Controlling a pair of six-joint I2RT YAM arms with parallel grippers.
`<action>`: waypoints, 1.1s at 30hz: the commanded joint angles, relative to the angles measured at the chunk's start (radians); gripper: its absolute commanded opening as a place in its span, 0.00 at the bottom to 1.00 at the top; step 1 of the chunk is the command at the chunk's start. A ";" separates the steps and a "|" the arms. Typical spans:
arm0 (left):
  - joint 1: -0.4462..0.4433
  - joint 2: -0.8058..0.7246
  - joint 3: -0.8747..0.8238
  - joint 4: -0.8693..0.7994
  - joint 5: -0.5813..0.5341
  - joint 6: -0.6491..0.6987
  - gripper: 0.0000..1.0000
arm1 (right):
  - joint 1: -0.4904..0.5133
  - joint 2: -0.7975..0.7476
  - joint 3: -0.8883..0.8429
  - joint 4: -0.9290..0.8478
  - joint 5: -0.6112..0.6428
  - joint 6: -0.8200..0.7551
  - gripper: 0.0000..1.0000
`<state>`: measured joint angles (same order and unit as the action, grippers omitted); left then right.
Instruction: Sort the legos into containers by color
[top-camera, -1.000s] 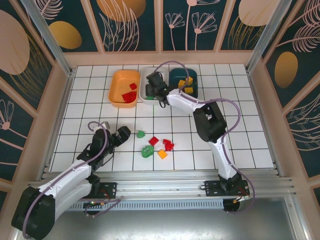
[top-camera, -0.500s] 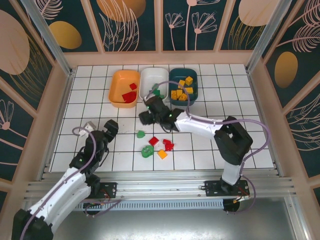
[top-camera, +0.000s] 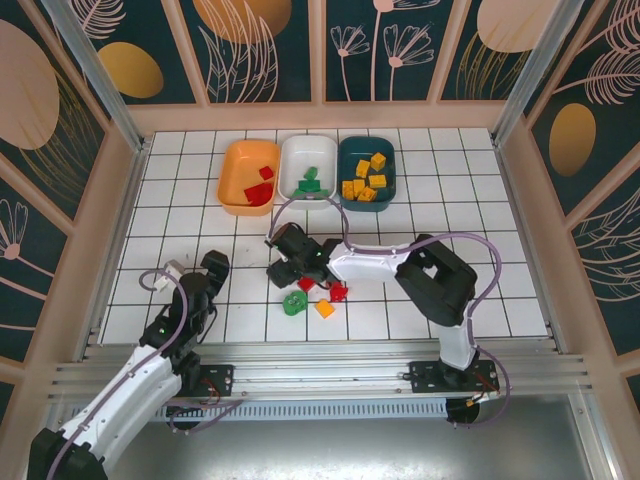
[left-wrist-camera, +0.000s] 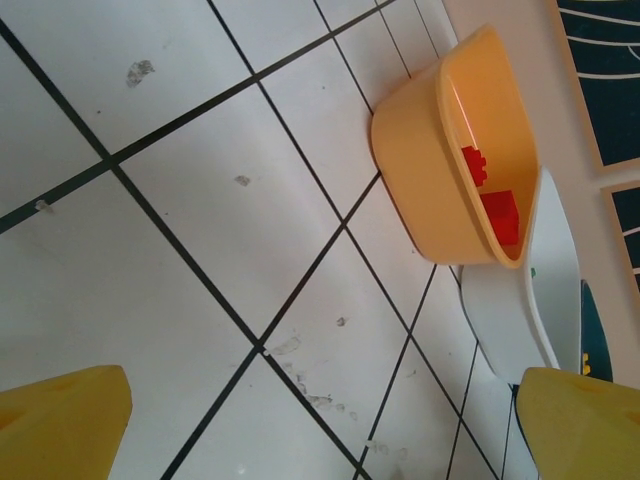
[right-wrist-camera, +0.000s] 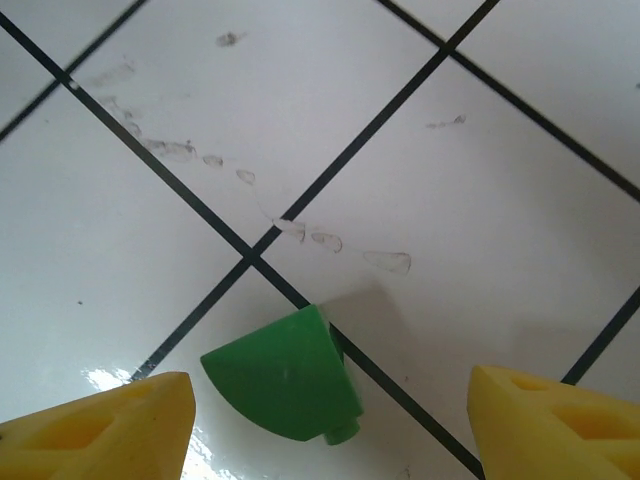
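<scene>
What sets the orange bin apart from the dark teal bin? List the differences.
Colour: the orange bin is light orange, the dark teal bin deep blue-green. Contents: the orange bin holds a few red bricks, the dark teal bin more, all yellow-orange bricks. Place: the orange bin sits left of the white bin, the dark teal bin right of it. Both are rounded rectangles of like size.
</scene>
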<state>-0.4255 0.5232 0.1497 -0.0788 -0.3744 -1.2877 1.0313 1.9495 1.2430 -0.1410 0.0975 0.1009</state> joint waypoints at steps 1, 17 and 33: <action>0.003 0.022 0.033 0.013 0.009 0.015 0.98 | 0.009 0.040 0.046 0.003 -0.023 -0.032 0.72; 0.004 0.089 0.077 0.027 0.015 0.063 0.99 | 0.008 0.073 0.071 0.020 0.000 -0.032 0.39; 0.003 0.353 0.110 0.296 0.367 0.195 0.98 | -0.265 0.011 0.203 0.045 -0.036 0.021 0.31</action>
<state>-0.4252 0.7868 0.2348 0.0891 -0.1745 -1.1606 0.8375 1.9450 1.3720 -0.1226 0.0761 0.0811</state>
